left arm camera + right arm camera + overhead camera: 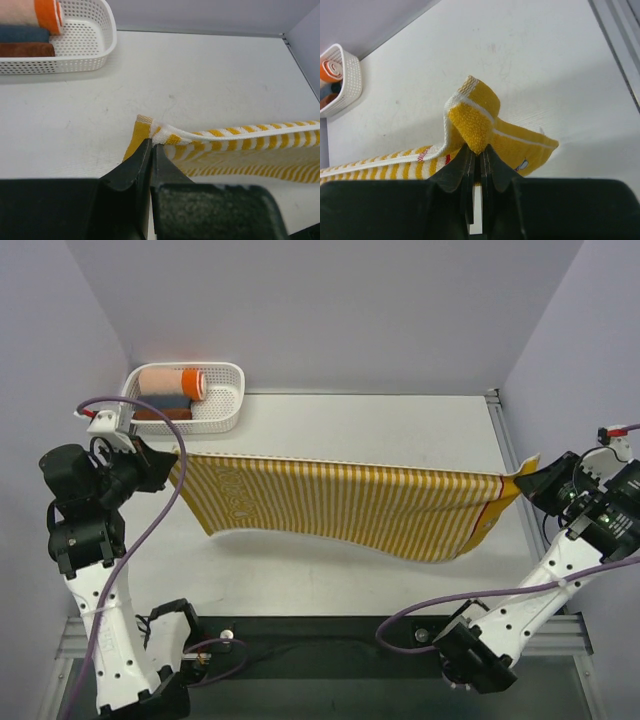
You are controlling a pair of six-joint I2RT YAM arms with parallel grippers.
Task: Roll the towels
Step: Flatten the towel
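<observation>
Over white table, holding striped towel stretched out between left gripper and right gripper, jaws of each clamped on opposite ends; nothing rolled yet, whole roll remaining.

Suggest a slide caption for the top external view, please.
The left gripper and right gripper hold the striped towel stretched over the table, basket behind.
</observation>
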